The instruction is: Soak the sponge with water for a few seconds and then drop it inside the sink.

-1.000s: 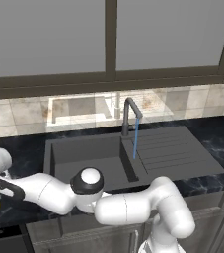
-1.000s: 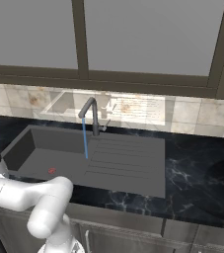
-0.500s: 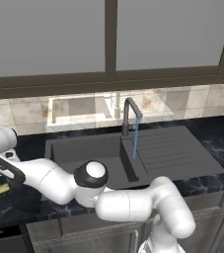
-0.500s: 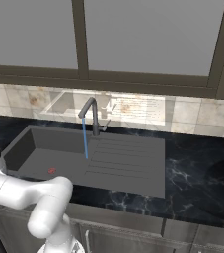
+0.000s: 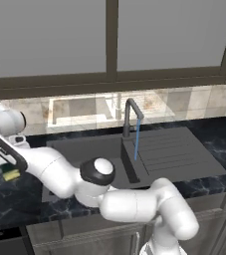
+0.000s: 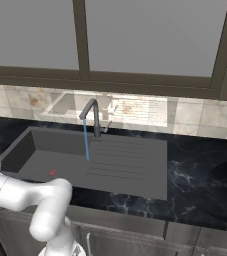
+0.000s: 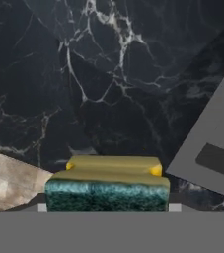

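The sponge (image 5: 13, 175) is a small yellow block with a dark green layer, held off the black marbled counter at the far left. My gripper (image 5: 10, 172) is shut on it, left of the sink (image 5: 79, 145). In the hand view the sponge (image 7: 107, 184) sits between my fingertips, green side toward the camera, with the gripper (image 7: 107, 205) around it and the sink's grey rim (image 7: 217, 143) to the right. The water (image 5: 136, 142) falls as a thin blue stream from the dark faucet (image 5: 130, 113) into the sink (image 6: 35, 157). From the right side the water (image 6: 86, 141) lands near the basin's right wall.
A ribbed drainboard (image 6: 130, 160) lies right of the basin, and a red drain mark (image 6: 52, 172) is on the basin floor. Tiled backsplash and a window run behind the counter. My white arm stretches across the sink's front left corner.
My hand has lifted the sponge up off the counter and carried it a little to the right, toward the sink. The water keeps running.
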